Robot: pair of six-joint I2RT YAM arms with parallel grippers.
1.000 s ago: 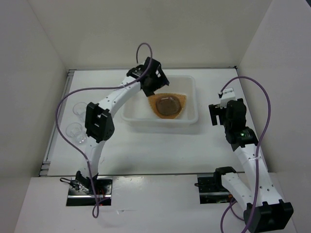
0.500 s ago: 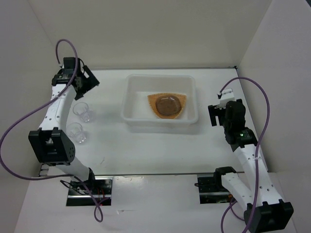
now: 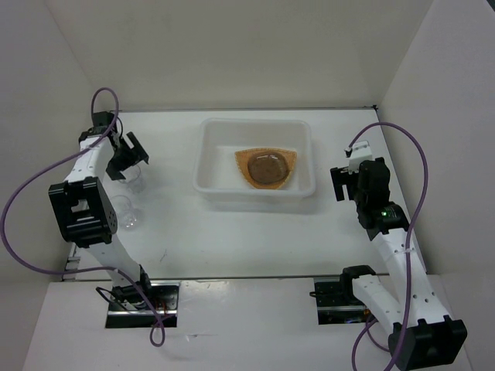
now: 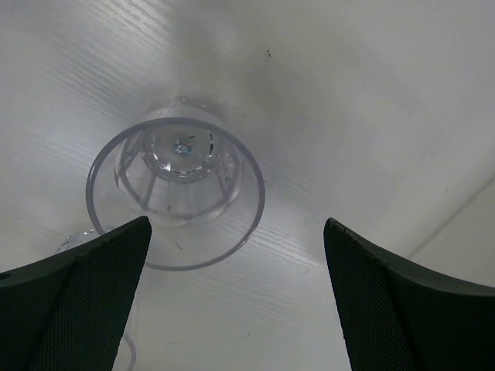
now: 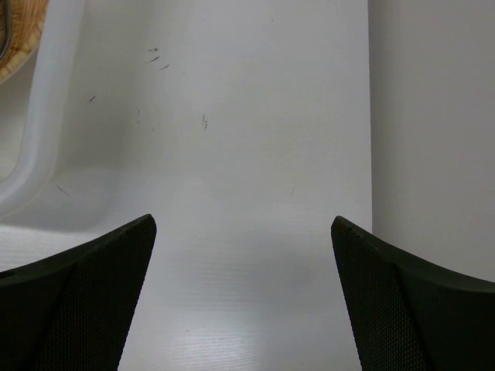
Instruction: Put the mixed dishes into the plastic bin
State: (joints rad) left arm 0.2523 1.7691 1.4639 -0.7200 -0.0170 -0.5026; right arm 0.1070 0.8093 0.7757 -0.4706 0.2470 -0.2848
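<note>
A translucent white rectangular plastic bin with rounded corners sits on the white bench toward 12 o'clock of the bench's middle. Inside it, toward its 3 o'clock end, an orange-tan rounded-triangular ribbed plate lies flat, and a small round greyish translucent saucer rests in the plate's centre. Well apart from the bin, out at 9 o'clock, two small clear plastic cups stand upright on the bench: the farther cup is partly covered by the left gripper, and the nearer cup stands just beside it at its 6 o'clock, by the left arm's black elbow block. In the left wrist view the farther cup is seen from above, mouth up, its ribbed base showing through the wall. The left gripper hangs over it with its jaws wide apart. The cup lies ahead of the fingertips and nearer the left-hand finger, whose tip overlaps the rim in the picture. Whether they touch cannot be told. At 3 o'clock the right gripper hangs just beside the bin's right end, its jaws spread wide with nothing between them. Its wrist view shows the right gripper over bare bench, the bin's curved wall and a sliver of the plate at 10 o'clock.
</note>
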